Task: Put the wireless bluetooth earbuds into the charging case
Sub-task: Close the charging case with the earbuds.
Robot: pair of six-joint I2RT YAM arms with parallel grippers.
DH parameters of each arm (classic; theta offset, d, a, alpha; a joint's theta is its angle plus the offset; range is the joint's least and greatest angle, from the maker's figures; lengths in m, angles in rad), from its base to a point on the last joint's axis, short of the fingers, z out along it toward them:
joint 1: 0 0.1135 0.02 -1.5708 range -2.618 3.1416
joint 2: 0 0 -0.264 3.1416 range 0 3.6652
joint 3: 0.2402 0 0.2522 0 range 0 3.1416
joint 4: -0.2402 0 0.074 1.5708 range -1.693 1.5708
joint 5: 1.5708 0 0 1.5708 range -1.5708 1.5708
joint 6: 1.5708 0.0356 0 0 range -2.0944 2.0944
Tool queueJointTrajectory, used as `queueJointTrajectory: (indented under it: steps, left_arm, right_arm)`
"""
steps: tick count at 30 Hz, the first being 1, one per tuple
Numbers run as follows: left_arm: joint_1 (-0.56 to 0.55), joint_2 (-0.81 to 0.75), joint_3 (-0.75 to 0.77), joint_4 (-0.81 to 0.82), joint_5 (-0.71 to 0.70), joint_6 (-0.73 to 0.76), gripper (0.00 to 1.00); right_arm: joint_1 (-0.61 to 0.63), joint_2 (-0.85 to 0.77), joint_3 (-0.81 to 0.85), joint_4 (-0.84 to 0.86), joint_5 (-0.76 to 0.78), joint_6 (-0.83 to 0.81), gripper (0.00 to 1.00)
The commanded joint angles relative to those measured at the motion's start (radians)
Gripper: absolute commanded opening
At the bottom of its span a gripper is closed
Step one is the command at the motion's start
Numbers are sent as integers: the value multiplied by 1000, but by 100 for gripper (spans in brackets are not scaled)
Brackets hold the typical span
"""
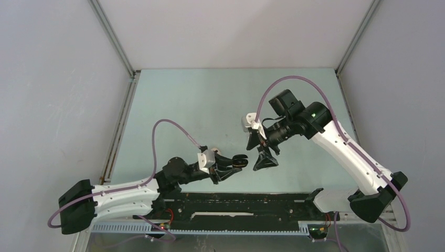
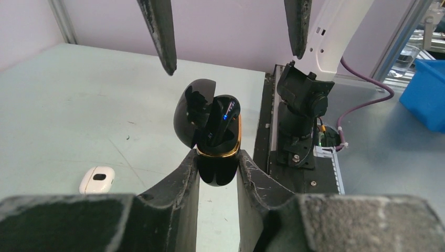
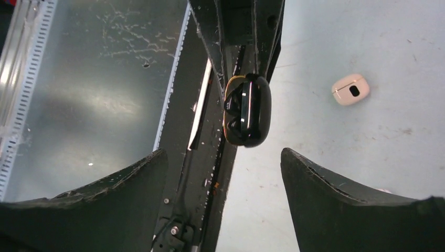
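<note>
Black charging case (image 2: 218,169) clamped at base between left fingers (image 2: 184,176). Lid swung open to left in left wrist view. Black earbud (image 2: 223,116) seated inside, long axis upright, pointing away from left fingers. Right fingers (image 3: 134,197) spread wide, nothing gripped, tips either side above case. Blue light on earbud shown by left wrist view only. White case (image 2: 97,179) on table (image 2: 78,105) shown by both wrist views, only partly from top.

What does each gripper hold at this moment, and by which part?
The left gripper holds the open black charging case by its lower body, between its fingers. The right gripper holds nothing.
</note>
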Motion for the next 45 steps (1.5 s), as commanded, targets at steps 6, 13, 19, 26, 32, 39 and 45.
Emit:
queueJointTrajectory:
  steps: [6, 13, 19, 26, 32, 39, 45]
  left_arm:
    - [3, 2, 74, -74, 50, 2, 0]
    - [2, 12, 83, -103, 75, 10, 0]
    - [2, 10, 81, -105, 82, 13, 0]
    - [0, 13, 77, -105, 91, 10, 0]
    - [-6, 22, 79, -105, 97, 10, 0]
    - [-7, 29, 78, -105, 81, 1, 0]
    - [-7, 40, 83, -105, 94, 3, 0]
  right_arm:
    - [20, 5, -90, 195, -48, 144, 78]
    - [28, 38, -122, 274, -34, 207, 76]
    - [40, 69, -124, 289, -12, 215, 74]
    - [57, 84, -124, 289, 7, 212, 73]
    - [75, 88, -123, 301, 20, 216, 73]
    - [94, 63, -123, 244, -2, 165, 76]
    - [89, 15, -123, 171, 45, 99, 79]
